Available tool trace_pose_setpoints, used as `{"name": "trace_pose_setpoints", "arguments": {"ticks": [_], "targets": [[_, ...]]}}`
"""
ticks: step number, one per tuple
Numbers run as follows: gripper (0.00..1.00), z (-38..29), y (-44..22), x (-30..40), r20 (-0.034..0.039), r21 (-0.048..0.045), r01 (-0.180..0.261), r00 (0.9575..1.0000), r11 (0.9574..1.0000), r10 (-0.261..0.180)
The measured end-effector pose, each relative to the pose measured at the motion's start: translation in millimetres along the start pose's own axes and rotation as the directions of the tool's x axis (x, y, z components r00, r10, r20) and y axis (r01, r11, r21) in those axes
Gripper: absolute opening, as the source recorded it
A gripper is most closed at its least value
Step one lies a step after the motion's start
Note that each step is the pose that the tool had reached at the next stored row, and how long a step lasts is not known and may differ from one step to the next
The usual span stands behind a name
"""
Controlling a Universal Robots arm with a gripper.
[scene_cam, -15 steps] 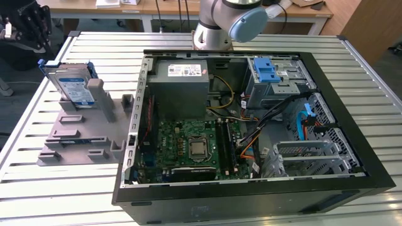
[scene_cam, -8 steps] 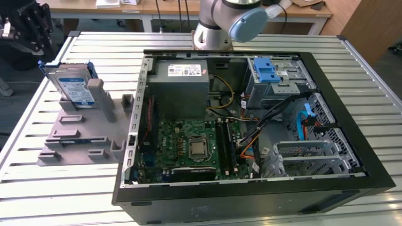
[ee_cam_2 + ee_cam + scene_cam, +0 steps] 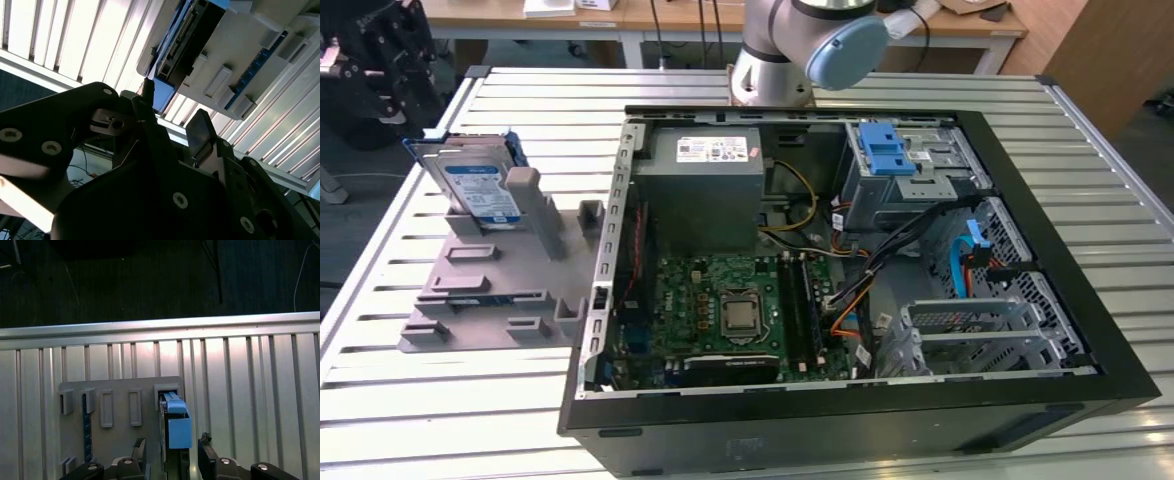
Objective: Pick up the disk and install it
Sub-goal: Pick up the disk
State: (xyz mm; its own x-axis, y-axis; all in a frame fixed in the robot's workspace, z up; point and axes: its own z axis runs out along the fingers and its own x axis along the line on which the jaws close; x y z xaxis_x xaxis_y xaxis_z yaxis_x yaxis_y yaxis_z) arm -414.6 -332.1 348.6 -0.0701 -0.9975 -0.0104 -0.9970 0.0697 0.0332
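The disk [image 3: 478, 187], a silver drive with a white and blue label in a blue frame, stands on edge in a slot of the grey holder [image 3: 494, 285] on the exterior view's left. My black gripper [image 3: 398, 98] hovers just beyond it, apart from it. In the first wrist view the disk [image 3: 175, 426] lines up between my two fingertips, with the gripper [image 3: 171, 445] open and holding nothing. The second wrist view shows the disk [image 3: 186, 35] ahead of the open gripper [image 3: 174, 102], with a gap in between.
An open computer case [image 3: 854, 400] fills the middle of the slatted metal table [image 3: 440, 410]. Inside it are a grey power supply [image 3: 707, 185], a motherboard [image 3: 734, 310] and a metal drive cage topped by a blue bracket [image 3: 887, 152]. Orange and black cables [image 3: 854, 300] lie across the case floor.
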Motion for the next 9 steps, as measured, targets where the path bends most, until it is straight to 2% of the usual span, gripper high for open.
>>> {"name": "trace_pose_setpoints", "arguments": {"ticks": [9], "targets": [[0.53, 0.0, 0.5, 0.0, 0.0, 0.0, 0.0, 1.0, 1.0, 0.0]]}}
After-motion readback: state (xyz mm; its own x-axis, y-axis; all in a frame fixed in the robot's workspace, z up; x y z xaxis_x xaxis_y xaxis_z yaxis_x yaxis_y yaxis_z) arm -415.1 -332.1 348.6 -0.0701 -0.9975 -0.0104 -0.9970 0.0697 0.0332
